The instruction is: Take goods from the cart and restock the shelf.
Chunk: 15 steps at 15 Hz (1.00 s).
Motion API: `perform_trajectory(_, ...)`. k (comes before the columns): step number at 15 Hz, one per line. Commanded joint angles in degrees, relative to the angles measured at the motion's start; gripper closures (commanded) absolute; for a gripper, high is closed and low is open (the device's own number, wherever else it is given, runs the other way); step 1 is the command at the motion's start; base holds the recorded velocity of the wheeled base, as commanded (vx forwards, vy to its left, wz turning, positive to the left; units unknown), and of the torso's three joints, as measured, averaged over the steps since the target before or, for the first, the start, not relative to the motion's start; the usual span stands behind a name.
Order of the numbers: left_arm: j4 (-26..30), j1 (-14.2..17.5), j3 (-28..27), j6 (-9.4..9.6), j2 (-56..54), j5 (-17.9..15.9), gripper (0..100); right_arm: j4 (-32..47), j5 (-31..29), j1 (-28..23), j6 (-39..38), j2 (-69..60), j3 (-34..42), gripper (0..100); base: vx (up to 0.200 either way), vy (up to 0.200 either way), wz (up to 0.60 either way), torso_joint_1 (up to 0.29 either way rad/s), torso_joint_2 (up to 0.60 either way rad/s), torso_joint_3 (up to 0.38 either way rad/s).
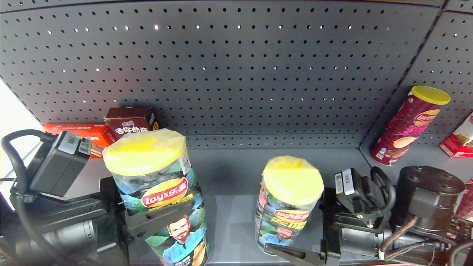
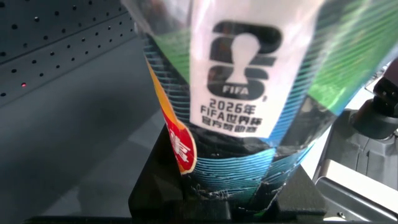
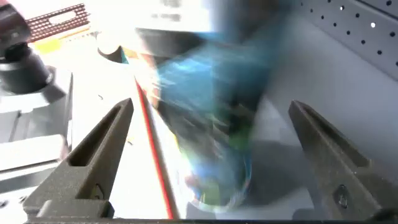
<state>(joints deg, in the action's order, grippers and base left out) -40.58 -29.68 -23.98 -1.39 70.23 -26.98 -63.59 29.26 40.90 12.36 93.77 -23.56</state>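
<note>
Nearest, my left gripper [image 1: 162,221] is clamped on an upright chip can [image 1: 155,177]; my right gripper [image 3: 211,107] is spread wide around a second can [image 1: 288,199], seemingly resting on the shelf [image 1: 229,173]. Placing step, I judge: next, withdraw the right arm without tipping it, then seat the left can alongside.

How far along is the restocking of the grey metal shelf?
Done: one blue-green chip can with yellow lid seems to stand on the grey metal shelf, the open right gripper around it. In hand: the left gripper clamps a second such can. Left: setting it down.
</note>
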Motion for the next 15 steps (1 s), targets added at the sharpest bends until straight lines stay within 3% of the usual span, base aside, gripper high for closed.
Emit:
perform_trajectory(1, -0.02, -0.02, -0.02, -0.02, -0.01, 0.0, 100, 0.48, 0.01, -1.61, -0.06, -7.46, 5.11, 0, 0.0, 0.0, 0.0, 0.0, 0.0, 0.0)
perform_trajectory(7, -0.02, -0.02, -0.28, -0.02, -0.01, 0.0, 100, 2.59, -3.77, -1.88, -0.14, -20.73, 11.52, 0, 0.0, 0.0, 0.0, 0.0, 0.0, 0.0)
perform_trajectory(11, -0.02, -0.02, -0.72, -0.02, 0.17, 0.0, 100, 16.83, -8.34, -1.88, -0.23, -35.15, 11.17, 0, 0.0, 0.0, 0.0, 0.0, 0.0, 0.0)
perform_trajectory(15, -0.02, -0.2, -0.89, 0.07, 0.52, -0.09, 100, 32.74, -18.36, -1.96, -4.01, -54.83, 16.97, 0, 0.0, 0.0, 0.0, 0.0, 0.0, 0.0)
